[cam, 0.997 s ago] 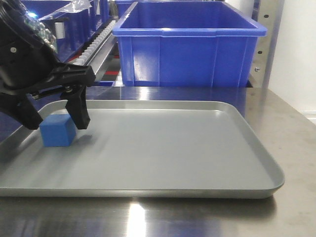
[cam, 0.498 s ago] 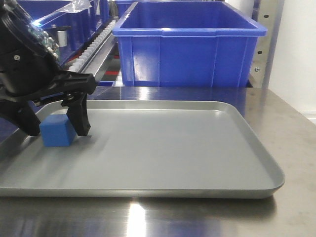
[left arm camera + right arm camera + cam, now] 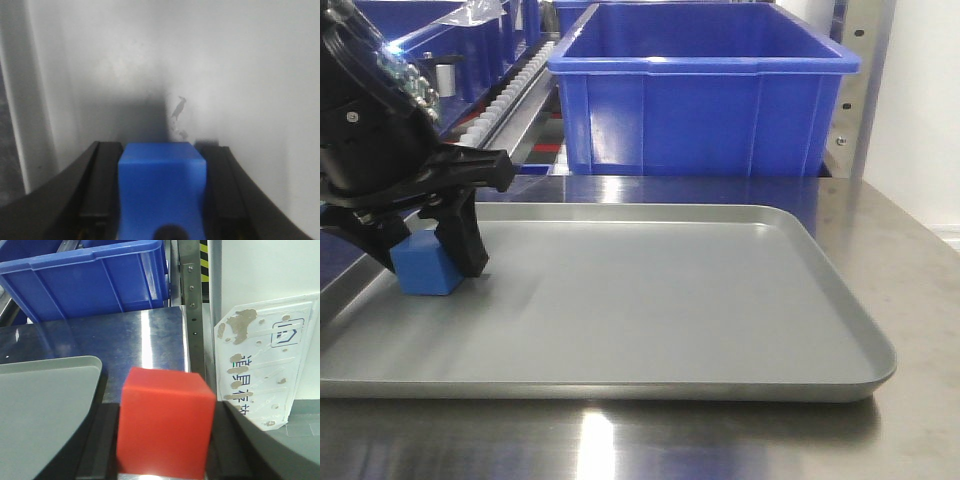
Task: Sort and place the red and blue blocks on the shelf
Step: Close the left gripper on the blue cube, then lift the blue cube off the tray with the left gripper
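The blue block (image 3: 423, 270) sits at the left end of the grey tray (image 3: 700, 300). My left gripper (image 3: 425, 256) straddles it from above, with one black finger on each side, touching it. In the left wrist view the blue block (image 3: 162, 187) fills the gap between both pads of the gripper (image 3: 161, 192), just above the tray floor. My right gripper (image 3: 165, 440) is shut on the red block (image 3: 165, 422), held over the steel tabletop (image 3: 135, 340) just right of the tray's corner (image 3: 45, 400). It is out of the front view. The shelf's white roller track (image 3: 515, 80) runs behind.
A large blue bin (image 3: 700, 90) stands behind the tray, and it also shows in the right wrist view (image 3: 85, 280). A steel upright with screws (image 3: 192, 305) stands at the table's right. A stained laminated sheet (image 3: 265, 365) hangs on the white wall.
My left gripper's fingers have come down and closed in on the blue block. The block has shifted slightly left on the tray.
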